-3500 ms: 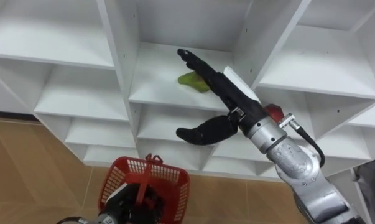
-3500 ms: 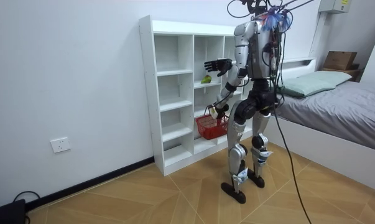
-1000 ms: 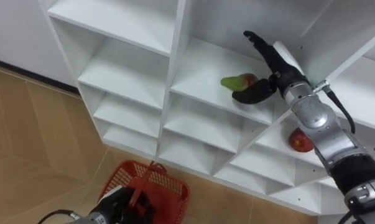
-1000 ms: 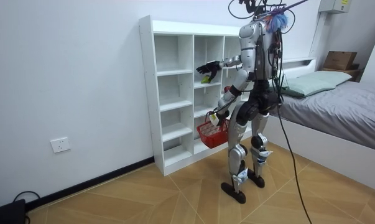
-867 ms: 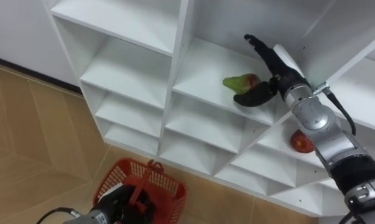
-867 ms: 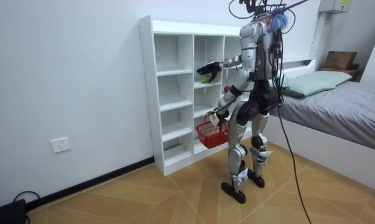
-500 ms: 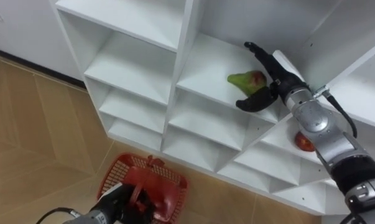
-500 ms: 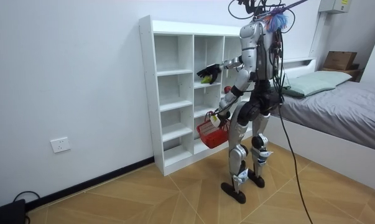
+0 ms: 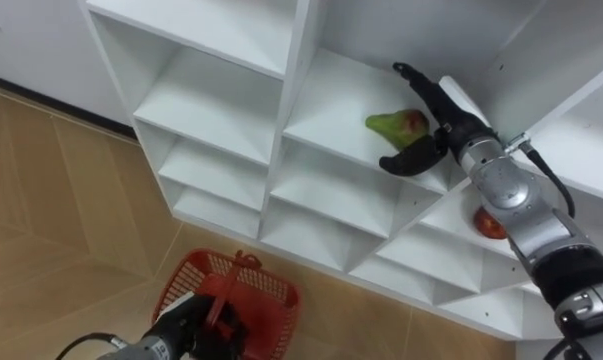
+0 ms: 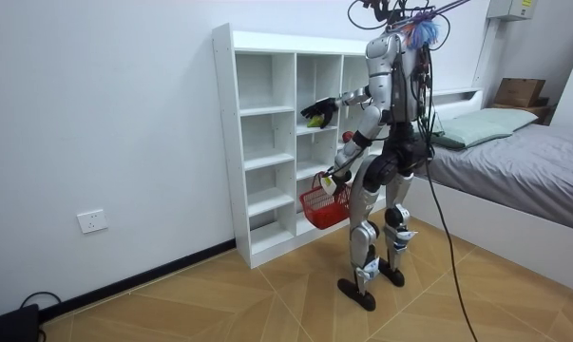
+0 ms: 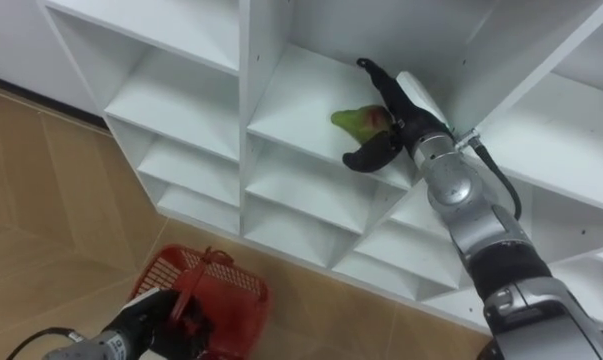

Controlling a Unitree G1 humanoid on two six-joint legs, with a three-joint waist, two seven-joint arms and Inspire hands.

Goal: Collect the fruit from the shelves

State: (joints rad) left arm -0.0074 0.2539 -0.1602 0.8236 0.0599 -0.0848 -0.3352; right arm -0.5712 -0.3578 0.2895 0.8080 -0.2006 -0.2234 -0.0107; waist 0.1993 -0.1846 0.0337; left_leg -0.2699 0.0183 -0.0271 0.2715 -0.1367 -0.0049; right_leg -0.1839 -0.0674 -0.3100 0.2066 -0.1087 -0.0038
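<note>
1. The right hand (image 9: pixel 443 128) is reached into a middle compartment of the closet (image 9: pixel 293 80) and is spread open. Its fingers (image 9: pixel 417 86) run straight along the far side of the fruit and the thumb (image 9: pixel 405 160) hooks round the near side, with nothing clamped yet by my reading
2. The green-and-red fruit (image 9: pixel 393 124) lies on that compartment's shelf, in the opening between fingers and thumb, just to the robot's left of the palm (whether it touches the palm I cannot tell)
3. Its long axis runs roughly across the shelf. The green tapered end points away from the palm and the red-blushed end sits nearest it, so I judge that the fingers need only curl across the narrow way to take it
4. This hand is far the nearer of the two. The left hand (image 9: pixel 186 335) is low down, clenched on the handle of the red basket (image 9: pixel 256 295), which hangs above the wooden floor in front of the closet's bottom shelves
5. A red fruit (image 9: pixel 486 224) sits in the compartment below and to the right, partly hidden behind the right forearm
6. In the room view the robot stands upright facing the closet, with a bed (image 10: pixel 524 157) on the room view's right
7. No label or writing can be read on the fruits, the basket or the shelves
</note>
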